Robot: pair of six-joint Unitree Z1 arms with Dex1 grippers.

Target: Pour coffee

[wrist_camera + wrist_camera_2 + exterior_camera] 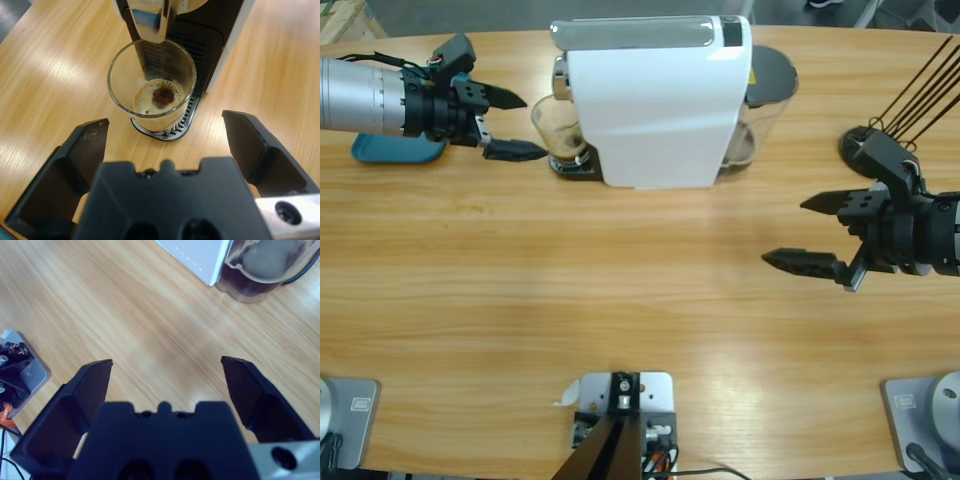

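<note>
From above we see the left gripper [510,125] reaching in from the left edge, its 2 jaws spread apart and holding nothing, the nearer tip just beside a clear glass [558,128] that stands on the drip tray of the white coffee machine [655,100]. The left wrist view looks down into the glass [151,82]: the coffee [159,98] lies shallow at the bottom, tan foam with a dark brown spot in the middle, right under the spout [150,22]. The glass sits ahead of the jaws, not between them.

The right gripper [825,235] hangs over bare table well apart from the machine, jaws wide and empty. Its wrist view shows what the high view half hides: a clear water tank [262,267] at the machine's back corner.

We can read no brand or label anywhere.

The wooden table [620,300] is light, with long grain and soft glare. A blue tray [390,150] lies under the left arm.
</note>
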